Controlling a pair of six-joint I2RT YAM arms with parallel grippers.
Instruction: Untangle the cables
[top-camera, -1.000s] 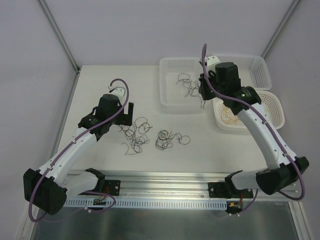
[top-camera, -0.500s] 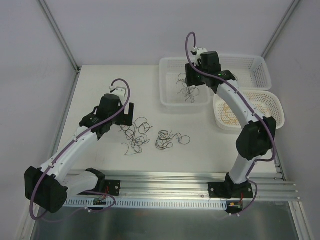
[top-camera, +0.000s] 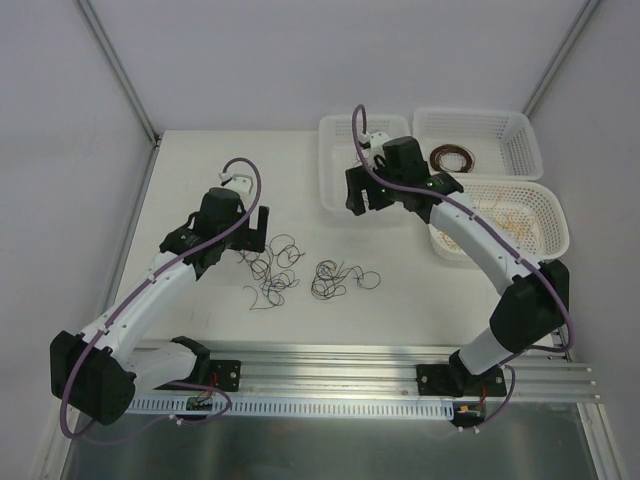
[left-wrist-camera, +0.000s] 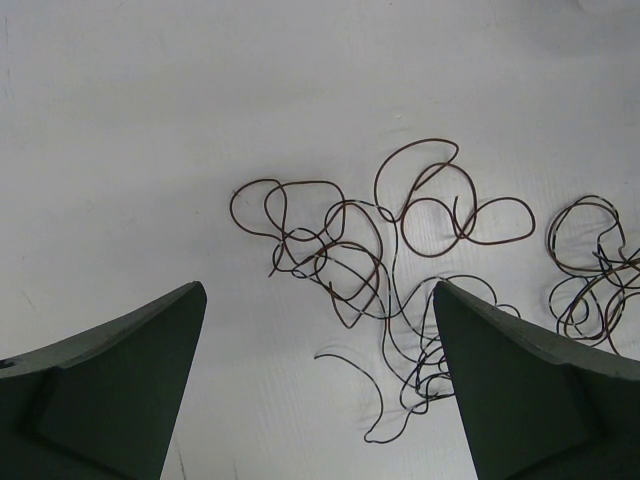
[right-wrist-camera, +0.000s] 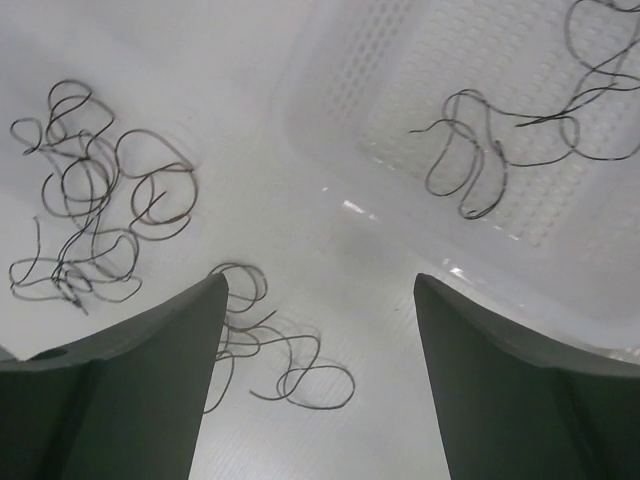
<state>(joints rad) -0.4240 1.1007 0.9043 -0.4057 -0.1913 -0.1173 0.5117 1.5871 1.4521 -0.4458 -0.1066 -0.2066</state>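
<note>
Count:
- White baskets: 3. These are the left basket (top-camera: 335, 122), the far-right basket (top-camera: 480, 112) and the near-right basket (top-camera: 556, 210).
- Loose wire clumps on the table (top-camera: 200, 170): 2, the left clump (top-camera: 272, 268) and the right clump (top-camera: 335, 278). Strands per clump: can't tell.
- In the baskets: 1 dark brown coil (top-camera: 452, 155); black wires (right-wrist-camera: 470, 165), at least 2 strands; yellow-tan wires (top-camera: 505, 220), too tangled to count.
- Arms: 2, the left arm (top-camera: 150, 295) and the right arm (top-camera: 480, 240).
- Purple hoses: 2, the left hose (top-camera: 255, 185) and the right hose (top-camera: 357, 125).

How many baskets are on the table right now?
3. One basket at back centre; one at the back right, holding a brown coil; one just nearer, holding tan wires. None looks hidden.
</note>
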